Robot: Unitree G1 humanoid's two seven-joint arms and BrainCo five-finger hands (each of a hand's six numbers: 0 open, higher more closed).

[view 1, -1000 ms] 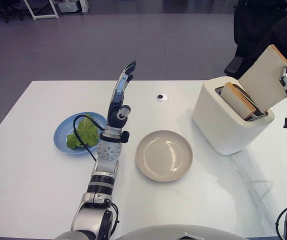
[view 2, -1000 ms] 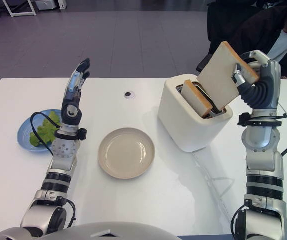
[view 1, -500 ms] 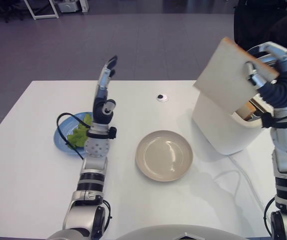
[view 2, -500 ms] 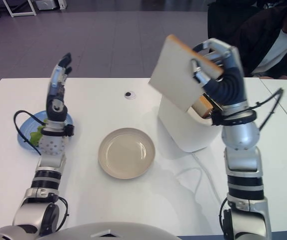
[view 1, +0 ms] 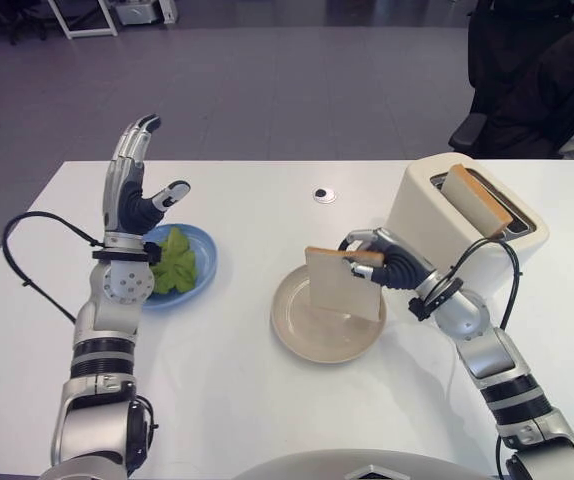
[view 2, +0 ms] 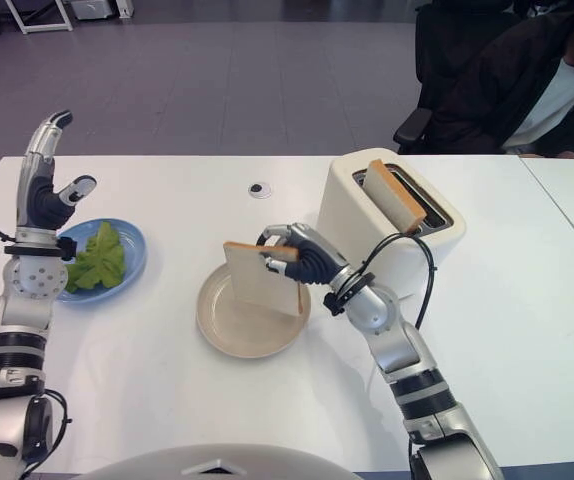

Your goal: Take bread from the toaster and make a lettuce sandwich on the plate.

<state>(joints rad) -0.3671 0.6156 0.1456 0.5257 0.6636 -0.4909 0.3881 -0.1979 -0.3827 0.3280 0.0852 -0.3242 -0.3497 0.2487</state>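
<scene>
The robot's right hand (view 1: 385, 266) is curled tight around the top edge of a slice of bread (view 1: 344, 287), holding it on edge above the beige plate (view 1: 298, 344) in the middle of the white table (view 1: 267, 420). The slice hangs nearly upright, its broad face toward the near side and its long axis running up and down. Its lower edge is just over the plate's inner surface; whether it touches cannot be told. The plate lies directly under the slice, to the left of the hand, so laying the bread flat looks like a matter of tipping it over and letting go.

The toaster (view 1: 429, 225) stands to the right and a little farther back, with a second slice (view 1: 476, 200) sticking up from its slot.

The left hand (view 1: 133, 196) is raised at the left with fingers spread wide, holding nothing. It is just beside the blue dish (view 1: 206, 272) of lettuce (view 1: 175, 266), and is the nearer hand to it.
</scene>
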